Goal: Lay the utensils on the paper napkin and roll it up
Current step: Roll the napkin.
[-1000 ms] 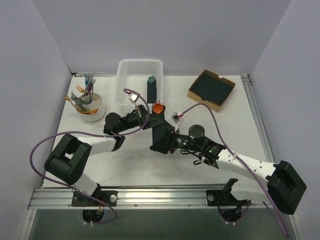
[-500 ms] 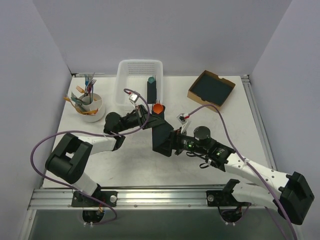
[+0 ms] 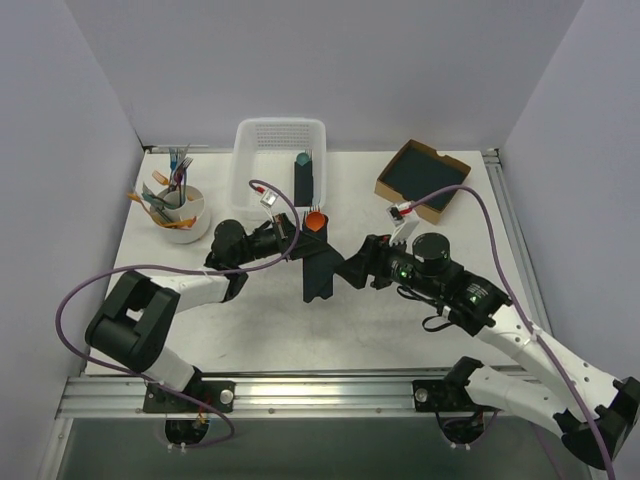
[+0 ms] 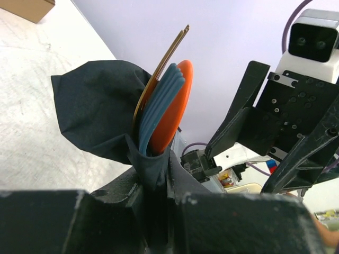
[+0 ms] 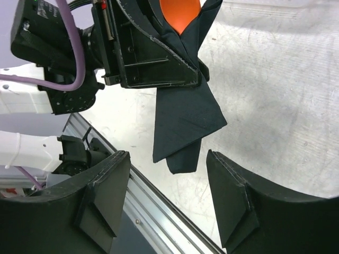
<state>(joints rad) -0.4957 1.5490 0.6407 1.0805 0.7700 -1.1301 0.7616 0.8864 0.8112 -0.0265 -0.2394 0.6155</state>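
Note:
The paper napkin (image 3: 318,268) is a narrow dark bundle hanging at mid-table, with an orange utensil tip (image 3: 315,220) sticking out of its far end. My left gripper (image 3: 292,240) is shut on the bundle's upper end. In the left wrist view the napkin (image 4: 98,108) is pinched between the jaws (image 4: 159,177), and an orange spoon bowl (image 4: 172,108) stands beside a blue-grey piece. My right gripper (image 3: 352,268) is open and empty, just right of the bundle. In the right wrist view its fingers (image 5: 103,193) stand apart below the napkin's loose lower end (image 5: 185,114).
A white basket (image 3: 250,160) at the back holds a dark roll with a teal tip (image 3: 303,175). A cardboard box (image 3: 385,185) of dark sheets sits at the back right. A white cup (image 3: 190,232) of coloured cutlery stands at the far left. The table's metal front rail (image 5: 143,211) is near.
My right gripper has let go of the napkin's lower part and drawn back to the right. The left gripper still holds the bundle, which now looks narrower.

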